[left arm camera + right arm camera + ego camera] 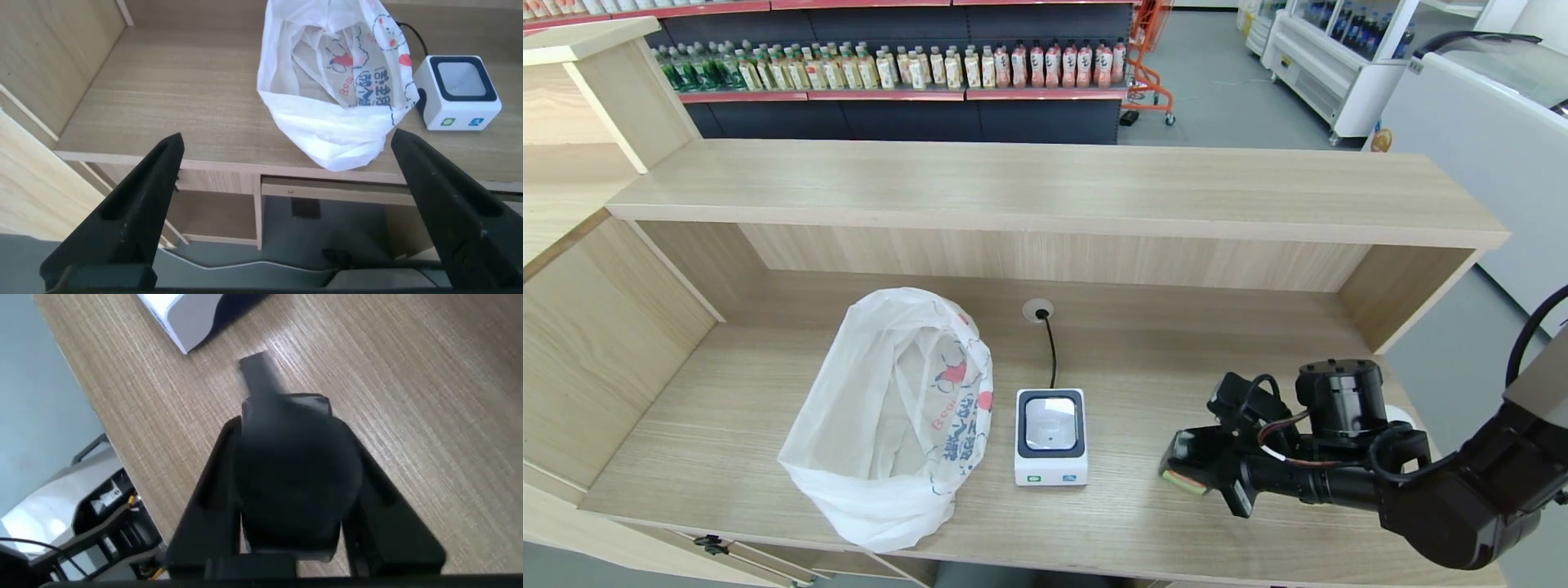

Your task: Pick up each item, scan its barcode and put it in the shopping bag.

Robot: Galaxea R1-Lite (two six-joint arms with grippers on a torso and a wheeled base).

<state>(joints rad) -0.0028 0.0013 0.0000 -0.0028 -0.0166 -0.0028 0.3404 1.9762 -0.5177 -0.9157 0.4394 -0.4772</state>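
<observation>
Right claw (1188,461) is pinching a green-edged item (294,474) just above the counter (1176,343), right of the scanner (1051,437). The shopping bag (890,425) stands left of the scanner. Left claw (288,143) is spread wide.

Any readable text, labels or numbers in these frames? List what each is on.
Nothing can be quoted.
On the bag: coloured print, too blurred to read.
On the scanner: two small icons, green and blue, no legible text.
On the shelf bottles: labels too small to read.
On the green-edged item in the right gripper: no legible label.
</observation>
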